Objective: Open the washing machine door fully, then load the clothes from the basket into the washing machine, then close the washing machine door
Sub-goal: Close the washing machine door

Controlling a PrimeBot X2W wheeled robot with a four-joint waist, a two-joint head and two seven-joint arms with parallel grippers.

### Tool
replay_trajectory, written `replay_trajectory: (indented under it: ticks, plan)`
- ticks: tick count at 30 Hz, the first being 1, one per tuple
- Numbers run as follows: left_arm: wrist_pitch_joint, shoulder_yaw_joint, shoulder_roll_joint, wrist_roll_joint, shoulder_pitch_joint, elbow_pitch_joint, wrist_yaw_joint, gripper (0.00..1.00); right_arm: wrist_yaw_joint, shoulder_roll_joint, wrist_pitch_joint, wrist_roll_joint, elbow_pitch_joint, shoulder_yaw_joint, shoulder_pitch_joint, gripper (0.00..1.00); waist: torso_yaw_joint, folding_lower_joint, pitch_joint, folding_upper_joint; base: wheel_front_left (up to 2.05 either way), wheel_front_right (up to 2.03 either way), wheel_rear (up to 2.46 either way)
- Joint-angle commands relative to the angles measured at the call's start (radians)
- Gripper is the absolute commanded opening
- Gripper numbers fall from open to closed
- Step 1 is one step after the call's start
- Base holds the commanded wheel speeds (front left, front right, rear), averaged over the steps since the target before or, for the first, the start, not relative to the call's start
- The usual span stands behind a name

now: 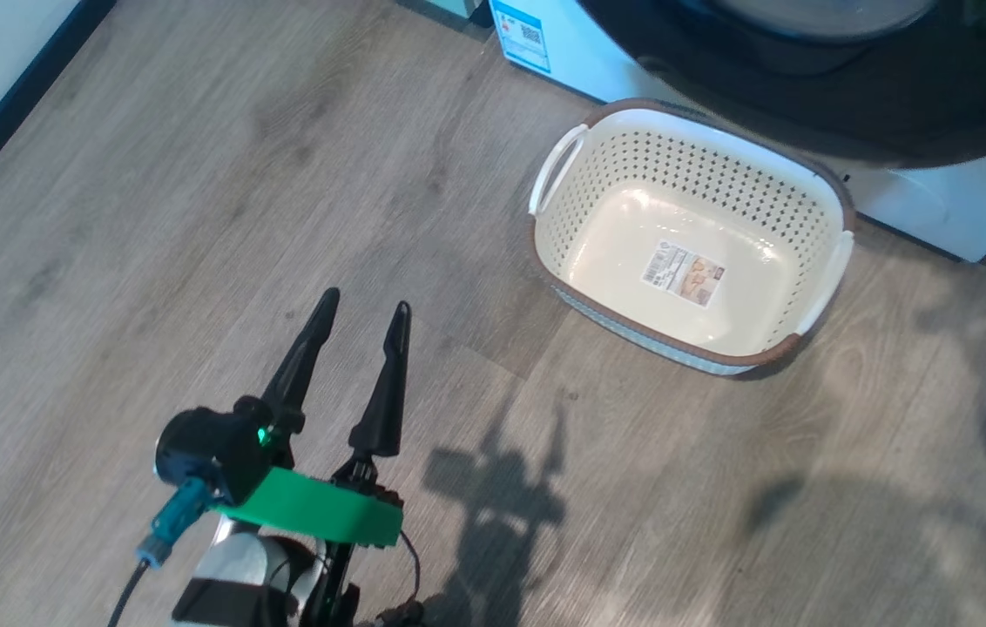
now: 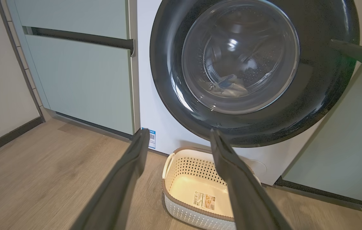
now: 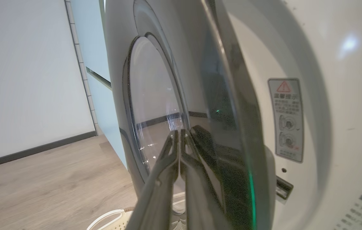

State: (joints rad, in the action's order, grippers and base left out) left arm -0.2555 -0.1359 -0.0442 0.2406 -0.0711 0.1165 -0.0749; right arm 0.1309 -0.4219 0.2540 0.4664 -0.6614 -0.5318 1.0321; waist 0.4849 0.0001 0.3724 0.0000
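Both grippers hold nothing: left gripper (image 1: 368,302) spread wide, right gripper (image 3: 180,131) pinched shut at the rim of the door (image 2: 321,89); I should press there steadily until it latches.

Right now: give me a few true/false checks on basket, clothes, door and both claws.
1. The basket is empty. True.
2. The left claw grips a garment. False: it is open and holds nothing.
3. The clothes lie in the drum, seen through the washing machine door glass. True.
4. The right claw is spread wide. False: it is shut, tips at the door's black rim.
5. The door is fully latched. False: the right wrist view shows a gap between it and the washing machine front.
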Motion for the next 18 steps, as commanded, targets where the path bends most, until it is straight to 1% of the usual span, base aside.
replay_trajectory:
  ticks: [1, 11, 18]
  plan:
    - [-0.006, 0.027, -0.006, 0.010, -0.041, 0.037, 0.006, 1.00, 0.000, -0.020, -0.007, 0.003, 0.004, 0.000, 0.055, 0.00, 0.010, -0.0001, 0.009, 0.0000, 0.00, 0.00, 0.00]
    - [-0.006, -0.016, -0.006, 0.034, -0.064, 0.031, 0.018, 1.00, 0.000, -0.060, -0.027, 0.008, -0.106, -0.032, 0.182, 0.00, 0.062, -0.0001, 0.029, 0.0000, 0.00, 0.00, 0.00]
    - [-0.006, -0.023, -0.006, 0.039, -0.057, 0.034, 0.025, 1.00, 0.000, -0.072, -0.021, 0.016, -0.175, -0.042, 0.229, 0.00, 0.079, -0.0001, 0.025, 0.0000, 0.00, 0.00, 0.00]
